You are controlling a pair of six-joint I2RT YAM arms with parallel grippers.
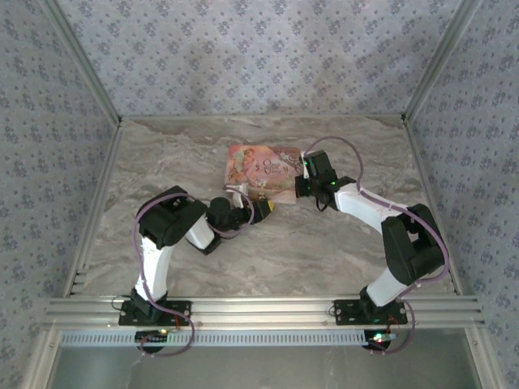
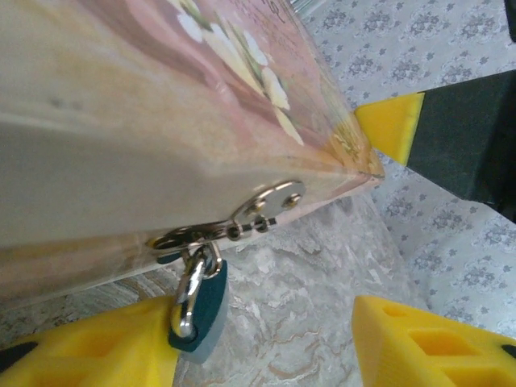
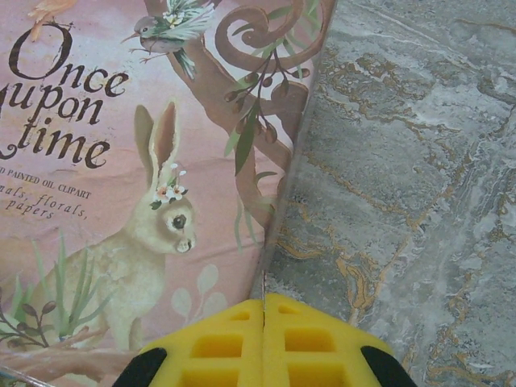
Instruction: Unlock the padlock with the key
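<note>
- Your left gripper (image 2: 262,348) is open: its two yellow fingers (image 2: 89,343) stand wide apart at the bottom of the left wrist view, with marbled counter (image 2: 314,282) between them.
- The padlock (image 2: 206,310) hangs by its silvery shackle from a ring at the lower edge of the pink box (image 2: 121,121). Its blue body dangles just in front of the left-hand finger (touching or merely close, you cannot tell from here).
- A small round metal tab (image 2: 274,203) is riveted to the box just above that ring.
- The box lies flat here, and its near side faces the left wrist camera.
- Your right gripper (image 3: 264,322) is closed. Its yellow fingers press together, and the box's right edge seems to run straight into the seam between them, but they do not pinch it.
- From above, the box lies near the middle of the counter. The left gripper is at its near edge and the right gripper at its right side.
</note>
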